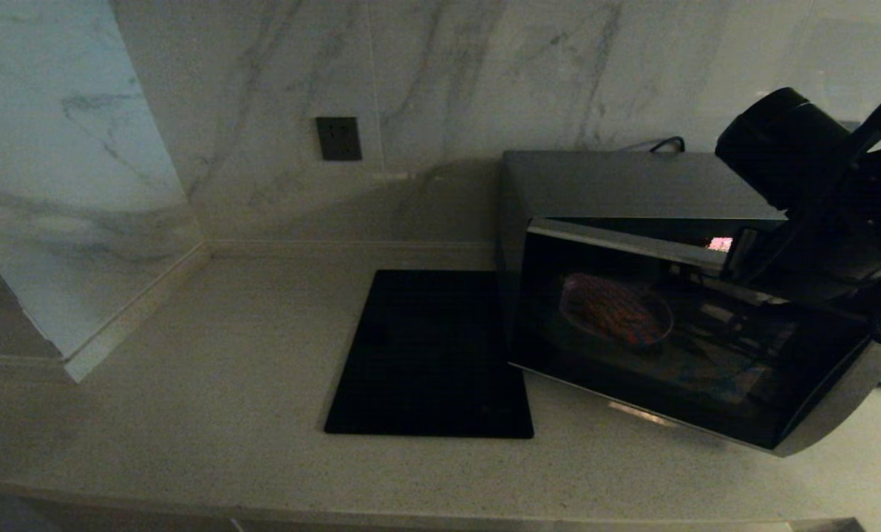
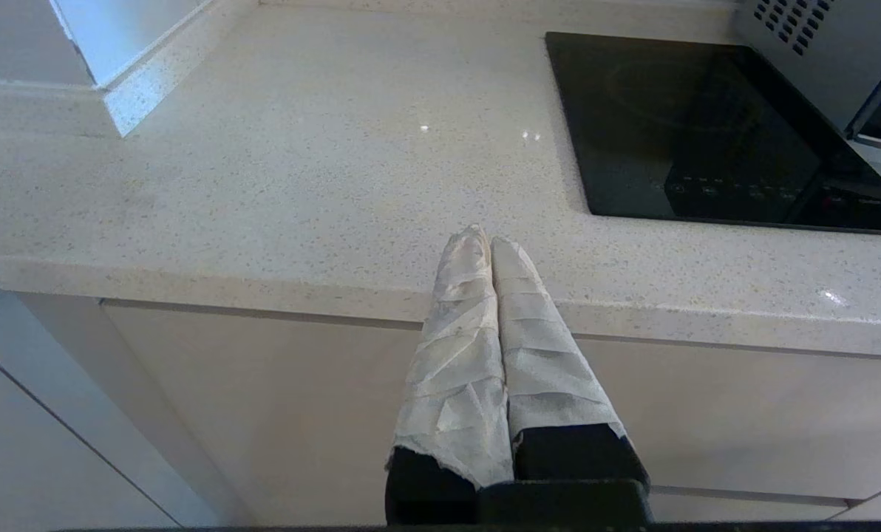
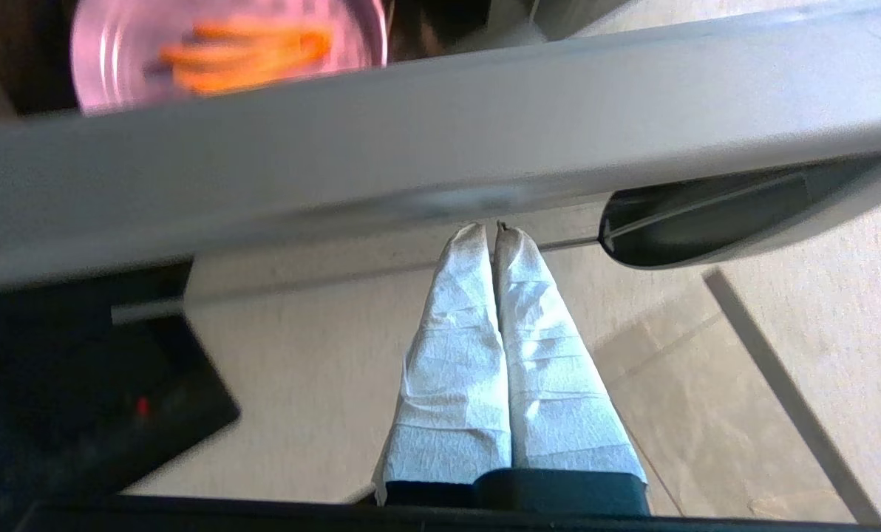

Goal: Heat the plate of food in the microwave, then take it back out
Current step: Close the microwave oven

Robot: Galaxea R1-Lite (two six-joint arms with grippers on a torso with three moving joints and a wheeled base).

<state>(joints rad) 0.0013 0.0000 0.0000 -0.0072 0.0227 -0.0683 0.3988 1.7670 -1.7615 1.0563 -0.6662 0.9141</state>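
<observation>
**A:** Where is your plate of food [image 1: 615, 309] right now?

**B:** You'll find it inside the microwave [image 1: 677, 295], seen through the dark glass door [image 1: 662, 347] in the head view. The orange-brown sticks lie across the pink-lilac plate. From the right wrist view you catch its top edge [image 3: 226, 44] just past the door's silver trim [image 3: 426, 162].

**A:** And your right hand [image 3: 494, 229]?

**B:** Clenched, with its two cloth-wrapped fingers [image 3: 455, 347] pressed together and nothing between them. Their tips sit right up at the silver trim; whether they actually touch it, you cannot tell. In the head view the right arm [image 1: 817, 185] hangs over the microwave's right end and hides that part of it.

**A:** Your left hand [image 2: 489, 238]?

**B:** Also clenched on nothing, wrapped fingers [image 2: 455, 355] together. It is parked low in front of the surface [image 2: 300, 170], tips pointing over its front edge, well apart from the microwave.

**A:** Anything else on the surface?

**B:** The flat black cooktop [image 1: 429, 355] lies just beside the microwave on its left. A dark wall socket [image 1: 338, 138] is set in the marble wall behind.
</observation>
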